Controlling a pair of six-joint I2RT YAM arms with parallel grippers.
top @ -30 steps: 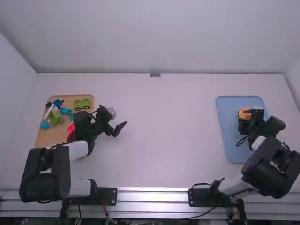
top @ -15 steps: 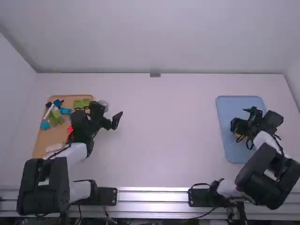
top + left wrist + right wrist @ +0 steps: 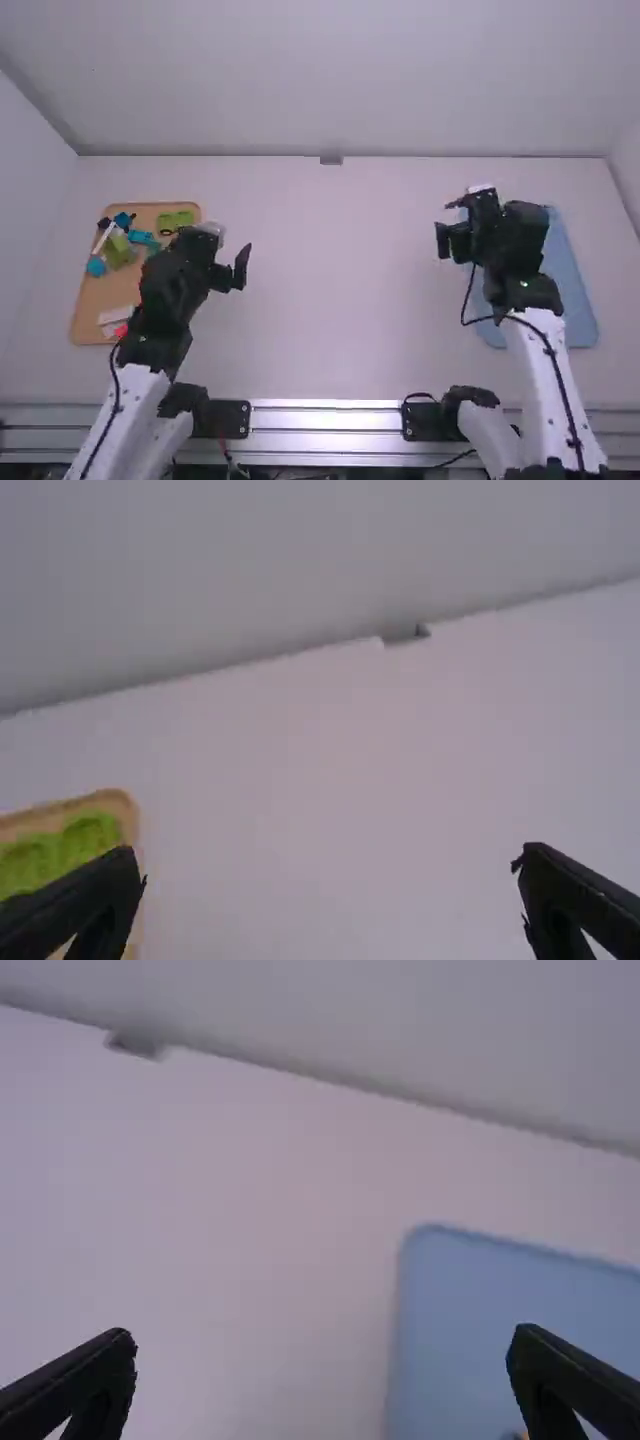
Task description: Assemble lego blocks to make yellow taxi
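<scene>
My left gripper [image 3: 228,250] hangs open over the table, just right of the wooden tray; in the left wrist view my left gripper [image 3: 330,862] has nothing between its spread fingers. Above the blue tray's left edge, my right gripper [image 3: 449,222] is also open. In the right wrist view, bare table and part of the blue tray [image 3: 460,1330] lie beyond my empty right gripper [image 3: 322,1340]. A sliver of an orange block [image 3: 523,1434] peeks out beside one finger, mostly hidden. Green blocks [image 3: 176,220] sit in the wooden tray, with blue blocks [image 3: 96,267] farther left.
The wooden tray [image 3: 86,305] is at the left and also holds white and red pieces, partly beneath the left arm. At the right, the blue tray [image 3: 575,290] lies partly under the right arm. A small grey block [image 3: 331,158] sits at the back wall.
From over the blue tray, the right gripper has swung left and away from the camera to the tray's left edge, uncovering no held block. The left arm has shifted slightly left, its gripper still open.
</scene>
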